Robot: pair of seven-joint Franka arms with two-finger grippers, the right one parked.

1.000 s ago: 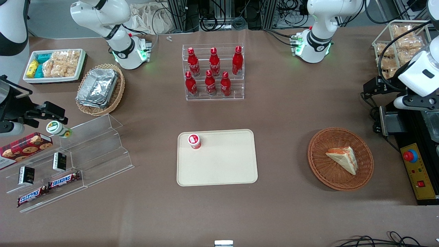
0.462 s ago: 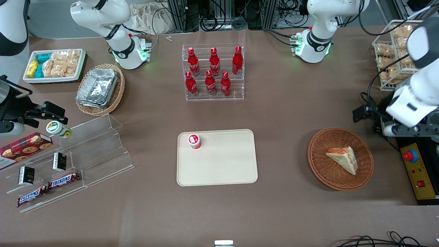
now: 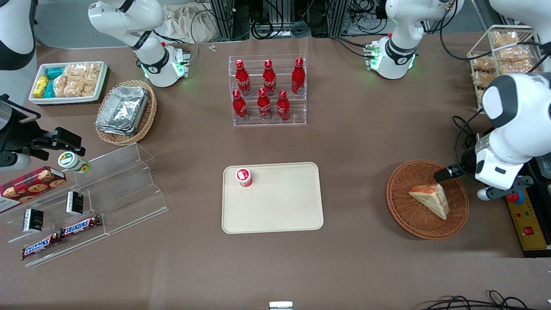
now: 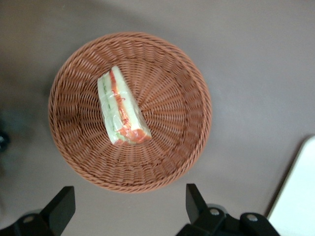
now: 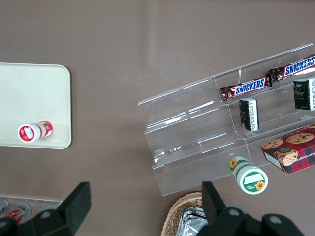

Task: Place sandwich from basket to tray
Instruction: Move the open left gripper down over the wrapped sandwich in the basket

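Approach stage, nothing gripped yet. Gripper hovering above the basket, near its rim toward the working arm's end of the table, fingers spread wide with nothing between them. Sandwich lying flat inside the basket, close to its middle, orange-red filling edge facing up in the wrist view, clear wrap catching the light. Tray well apart from the basket, toward the parked arm's end of the table, with a small red-lidded cup standing in the tray's corner farthest from the basket and from the front camera.

Risks from here, judged only from the layout:
- Off-centre descent: gripper not yet over the wedge, so a straight drop likely to hit wicker, not bread.
- Slippery wrap and tapered shape: pinch across the thin tip prone to squeeze the wedge out sideways.
- Soft bread: too firm a closure apt to crush it.
- Light basket: fingertip catching the weave liable to drag or tip it.
- Release too near the cup: possible knock-over.
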